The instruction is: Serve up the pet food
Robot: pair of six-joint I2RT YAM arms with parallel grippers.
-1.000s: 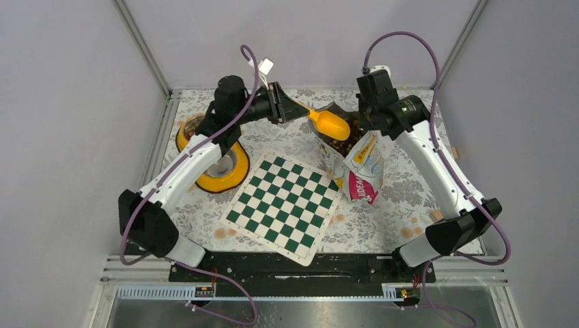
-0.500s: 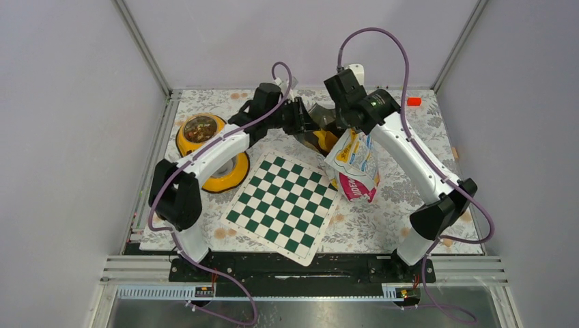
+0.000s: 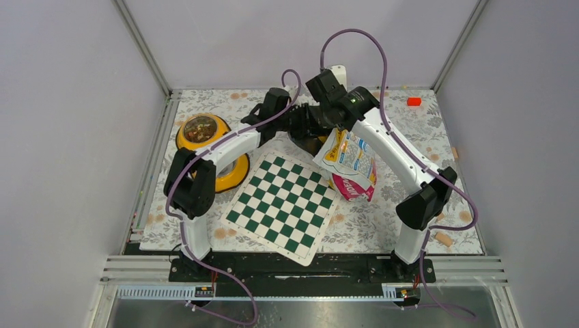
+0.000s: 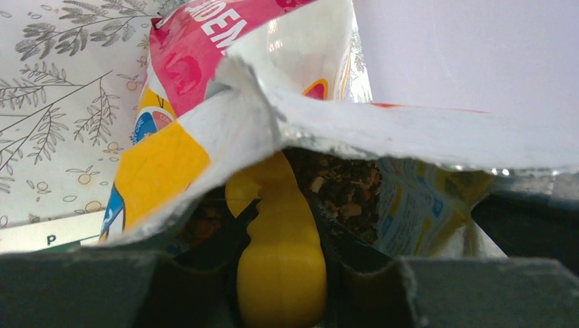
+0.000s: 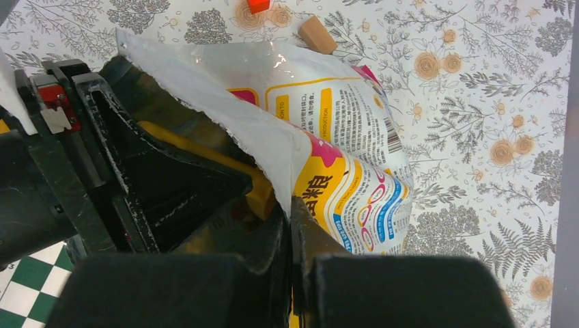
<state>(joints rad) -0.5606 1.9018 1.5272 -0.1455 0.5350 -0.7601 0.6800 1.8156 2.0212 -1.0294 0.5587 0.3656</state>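
Green-and-white chessboard (image 3: 283, 203) lies nearest on the flowered worktop (image 3: 403, 179). Just beyond it stands the torn-open bag (image 3: 349, 160); the right hand (image 5: 290, 236) pinches its torn rim. The left hand (image 4: 281, 290) grips a yellow scoop (image 4: 276, 232) pushed into the bag's mouth, where the pet food (image 4: 340, 186) sits. Farther back at the left, a yellow bowl (image 3: 182, 139) holds brown pieces.

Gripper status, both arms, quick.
Left gripper: closed on the yellow scoop, whose head is inside the food bag.
Right gripper: closed on the food bag's torn rim.
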